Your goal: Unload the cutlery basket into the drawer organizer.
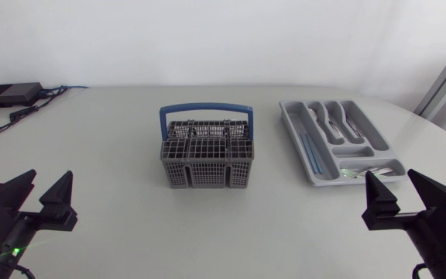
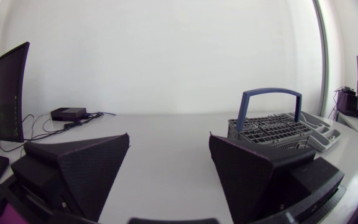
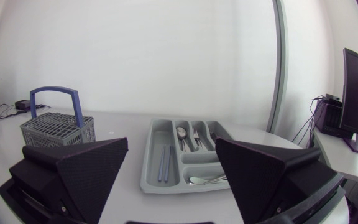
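Observation:
A grey cutlery basket point(image 1: 207, 159) with a blue handle stands mid-table; no cutlery shows above its grid top. It also appears ahead and to the side of my left gripper point(image 2: 169, 165) as the basket point(image 2: 272, 129). The grey drawer organizer point(image 1: 338, 138) lies to the basket's right, holding spoons, forks and blue chopsticks. My right gripper point(image 3: 173, 168) looks at the organizer point(image 3: 184, 155) just ahead, with the basket point(image 3: 58, 127) farther off. In the head view my left gripper point(image 1: 43, 192) sits open at the front left corner and my right gripper point(image 1: 401, 194) open at the front right. Both hold nothing.
A black box point(image 1: 10, 94) with cables lies at the table's far left corner. Bare table surface lies between the grippers and the basket.

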